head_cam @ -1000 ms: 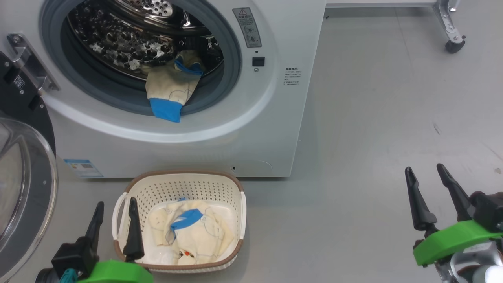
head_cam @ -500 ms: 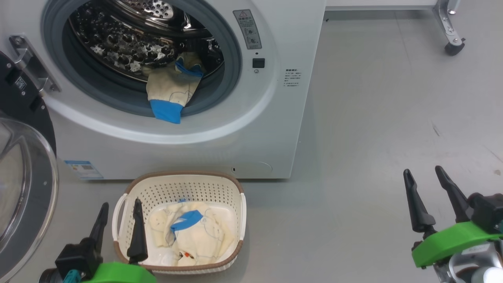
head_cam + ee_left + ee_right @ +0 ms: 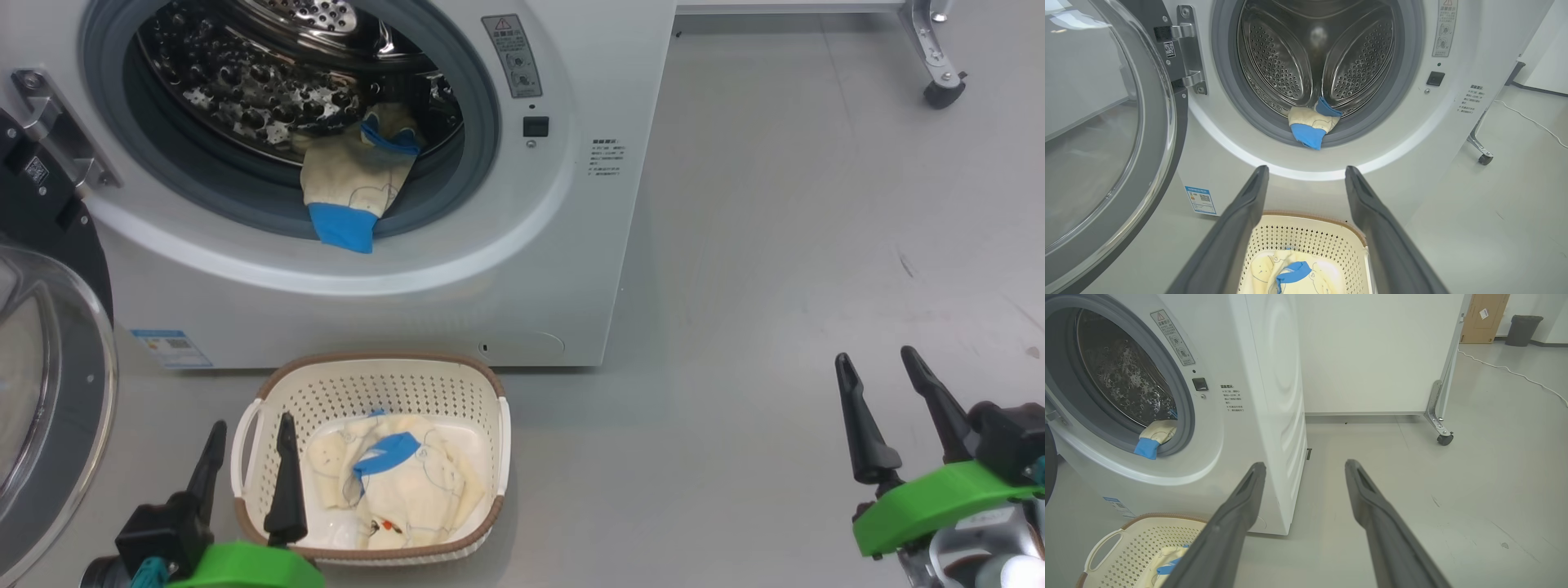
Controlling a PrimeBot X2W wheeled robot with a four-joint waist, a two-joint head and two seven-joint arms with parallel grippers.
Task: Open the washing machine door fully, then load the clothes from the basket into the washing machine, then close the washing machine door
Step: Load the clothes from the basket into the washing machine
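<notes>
The white washing machine (image 3: pixel 522 269) stands with its door (image 3: pixel 49 392) swung wide open at the left. One cream garment with a blue cuff (image 3: pixel 351 188) hangs over the grey gasket, half in the drum. More cream and blue clothes (image 3: pixel 392 478) lie in the cream basket (image 3: pixel 490 384) on the floor before the machine. My left gripper (image 3: pixel 251 426) is open and empty, one finger over the basket's left edge. My right gripper (image 3: pixel 875 361) is open and empty, far right over bare floor. In the left wrist view the basket (image 3: pixel 1310 241) lies just beyond the open fingers (image 3: pixel 1249 204).
A wheeled metal frame leg (image 3: pixel 939 73) stands at the back right, with a white panel (image 3: pixel 1372 355) behind the machine. A white cable (image 3: pixel 1515 371) trails over the grey floor (image 3: pixel 816 245). A bin (image 3: pixel 1521 330) stands far off.
The head view has shifted slightly. My left gripper has edged a little right towards the basket. The right gripper has hardly moved.
</notes>
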